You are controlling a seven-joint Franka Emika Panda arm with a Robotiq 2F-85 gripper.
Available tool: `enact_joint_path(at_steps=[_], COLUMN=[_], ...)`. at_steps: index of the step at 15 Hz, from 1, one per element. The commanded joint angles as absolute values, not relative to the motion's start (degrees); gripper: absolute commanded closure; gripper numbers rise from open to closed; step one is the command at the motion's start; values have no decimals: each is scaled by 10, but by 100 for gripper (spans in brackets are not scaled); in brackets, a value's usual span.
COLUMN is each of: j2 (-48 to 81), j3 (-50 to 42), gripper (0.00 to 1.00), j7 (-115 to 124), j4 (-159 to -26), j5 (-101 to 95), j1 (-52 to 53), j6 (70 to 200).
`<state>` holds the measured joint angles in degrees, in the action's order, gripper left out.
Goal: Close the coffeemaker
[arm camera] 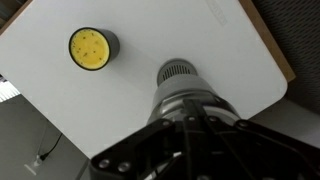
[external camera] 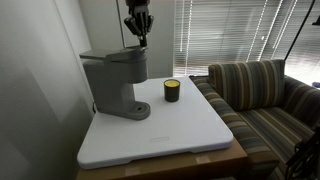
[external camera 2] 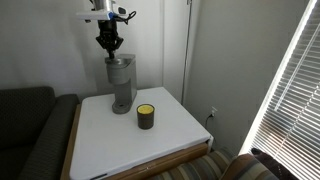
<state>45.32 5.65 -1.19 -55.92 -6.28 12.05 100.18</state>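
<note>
Gripper (external camera: 143, 42) (external camera 2: 110, 50) hangs vert., tips down. Fingers taper to one point in both exterior views, so they look drawn together w/ nothing held, but the pics are small. In the wrist view its dark linkages and bolts show plainly, reaching up to mid-picture. Tips sit right over the top of the coffeemaker (external camera: 115, 80) (external camera 2: 122, 82), toward the front of its head; can't tell if they touch it or are just clear. Coffeemaker is matte grey plastic: boxy head overhanging the front, thick column, round flat base. Head top reads tipped up a little at the front in an exterior view. It stands upright at the back of the table top (external camera: 170, 130) (external camera 2: 110, 135), close to the wall. Wrist view shows a round, ribbed grey part of it (arm camera: 178, 72) just beyond the gripper. Table top is smooth white, squarish w/ rounded corners, on a wood-tone edge. Jar (external camera: 172, 90) (external camera 2: 146, 116) (arm camera: 92, 47) is a short dark cyl. w/ a yellow top and stands near the machine's base, apart from it. Striped fabric sofa (external camera: 255, 90) is beside the table. Slatted blinds (external camera: 220, 30) (external camera 2: 295, 90) cover the window.
</note>
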Motion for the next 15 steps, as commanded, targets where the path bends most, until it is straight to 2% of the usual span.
enact_joint_path(at_steps=[1,15], j2=[437,360], j3=[57,50], gripper=[100,100], j7=[6,35], j4=[-643,-771], j5=[-56,-51], j1=[113,109], j6=[1064,1179])
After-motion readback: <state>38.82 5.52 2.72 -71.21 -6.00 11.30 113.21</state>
